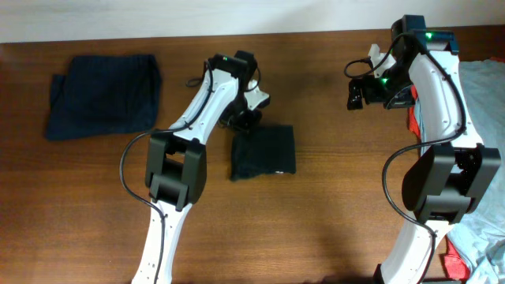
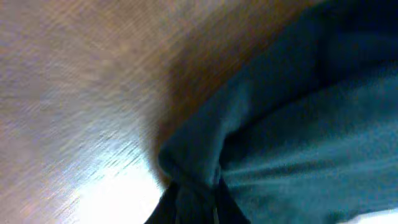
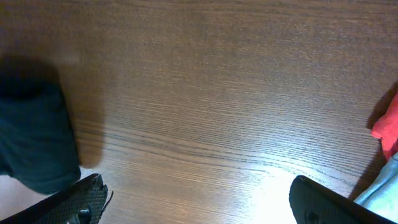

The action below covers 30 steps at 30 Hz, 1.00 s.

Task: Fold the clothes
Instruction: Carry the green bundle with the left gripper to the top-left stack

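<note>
A black T-shirt [image 1: 264,152] lies folded into a small square at the table's middle, a small white mark near its front edge. My left gripper [image 1: 239,121] sits at its back left corner, shut on a pinch of the black fabric [image 2: 292,124]. My right gripper [image 1: 357,93] hovers open and empty above bare wood at the back right; its two fingers [image 3: 199,202] are wide apart. A folded navy garment [image 1: 102,95] lies at the far left. Light grey-blue clothes [image 1: 485,95] and a red one [image 1: 415,118] lie at the right edge.
The wooden table [image 1: 331,205] runs across the view. The red cloth [image 3: 387,130] and grey-blue cloth [image 3: 379,193] show at the right edge of the right wrist view. More red fabric [image 1: 454,264] lies at the lower right by the right arm's base.
</note>
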Each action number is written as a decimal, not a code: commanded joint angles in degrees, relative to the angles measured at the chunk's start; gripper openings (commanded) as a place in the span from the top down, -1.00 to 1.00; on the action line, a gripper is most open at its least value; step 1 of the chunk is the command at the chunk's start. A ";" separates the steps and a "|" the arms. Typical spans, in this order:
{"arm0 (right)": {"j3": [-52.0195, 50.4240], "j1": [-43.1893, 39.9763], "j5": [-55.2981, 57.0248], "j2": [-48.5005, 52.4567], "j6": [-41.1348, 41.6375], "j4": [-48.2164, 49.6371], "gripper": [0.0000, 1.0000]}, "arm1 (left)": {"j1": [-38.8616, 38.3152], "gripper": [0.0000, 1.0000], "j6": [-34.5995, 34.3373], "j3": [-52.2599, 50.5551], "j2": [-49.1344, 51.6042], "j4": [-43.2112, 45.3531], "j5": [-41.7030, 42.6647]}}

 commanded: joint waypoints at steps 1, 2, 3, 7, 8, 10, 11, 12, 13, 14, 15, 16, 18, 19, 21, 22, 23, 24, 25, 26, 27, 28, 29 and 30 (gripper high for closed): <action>0.70 -0.15 0.72 -1.40 0.04 -0.20 -0.97 | 0.02 0.99 -1.16 9.27 -0.02 -2.19 -0.96; 0.70 -0.15 0.72 -1.40 0.04 -0.20 -0.97 | 0.02 1.00 -1.16 11.21 -0.02 -2.97 -0.98; 0.70 -0.15 0.72 -1.40 0.04 -0.20 -0.97 | 0.02 0.99 -1.16 13.07 -0.02 -3.80 -0.98; 0.70 -0.15 0.72 -1.40 0.04 -0.20 -0.97 | 0.02 0.99 -1.16 18.95 -0.02 -5.70 -2.29; 0.70 -0.15 0.72 -1.40 0.04 -0.20 -0.97 | 0.02 0.99 -1.16 19.98 -0.02 -5.79 -3.21; 0.70 -0.15 0.72 -1.40 0.04 -0.20 -0.97 | 0.02 0.99 -1.16 21.44 -0.02 -5.95 -4.61; 0.70 -0.15 0.72 -1.40 0.04 -0.20 -0.97 | 0.02 0.99 -1.16 22.21 -0.04 -5.95 -5.33; 0.70 -0.15 0.72 -1.40 0.04 -0.20 -0.97 | 0.02 1.00 -1.16 22.51 -0.04 -5.95 -5.51; 0.70 -0.15 0.72 -1.40 0.04 -0.20 -0.97 | 0.02 0.99 -1.16 22.75 -0.04 -5.95 -5.51; 0.70 -0.15 0.72 -1.40 0.04 -0.20 -0.97 | 0.02 0.99 -1.16 22.84 -0.04 -5.88 -5.51; 0.70 -0.15 0.72 -1.40 0.04 -0.20 -0.97 | 0.07 0.99 -1.16 22.84 -0.04 -5.70 -5.60; 0.70 -0.15 0.72 -1.40 0.04 -0.20 -0.97 | 0.09 0.99 -1.16 22.84 -0.04 -5.60 -6.19; 0.70 -0.15 0.74 -1.40 0.04 -0.20 -0.97 | 0.13 1.00 -1.16 22.84 -0.04 -5.29 -8.66; 0.70 -0.15 0.72 -1.40 0.04 -0.20 -0.97 | 0.13 1.00 -1.16 23.04 -0.07 -5.22 -10.16; 0.70 -0.15 0.72 -1.40 0.04 -0.20 -0.97 | 0.20 0.99 -1.18 24.13 -0.07 -5.16 -12.28; 0.70 -0.15 0.72 -1.40 0.04 -0.20 -0.97 | 0.24 1.00 -1.40 24.72 -0.07 -5.01 -12.61; 0.70 -0.15 0.72 -1.40 0.04 -0.20 -0.97 | 0.33 0.99 -1.92 25.73 -0.07 -4.68 -12.70; 0.70 -0.15 0.74 -1.40 0.04 -0.20 -0.97 | 0.48 0.99 -2.71 26.69 -0.07 -4.31 -12.74; 0.70 -0.15 0.72 -1.40 0.04 -0.20 -0.97 | 0.63 1.00 -3.48 27.61 -0.07 -3.91 -12.76; 0.70 -0.15 0.72 -1.40 0.04 -0.20 -0.97 | 0.92 0.99 -4.48 28.79 -0.07 -3.43 -12.74; 0.70 -0.15 0.72 -1.40 0.04 -0.20 -0.97 | 1.29 0.99 -5.55 29.94 -0.07 -2.91 -12.74; 0.70 -0.15 0.72 -1.40 0.04 -0.20 -0.97 | 1.73 0.99 -6.71 31.19 -0.07 -2.47 -12.76; 0.70 -0.15 0.72 -1.40 0.04 -0.20 -0.97 | 2.21 0.99 -7.78 32.48 -0.07 -2.21 -12.76; 0.70 -0.15 0.72 -1.40 0.04 -0.20 -0.97 | 2.73 0.99 -8.74 33.83 -0.07 -2.01 -12.74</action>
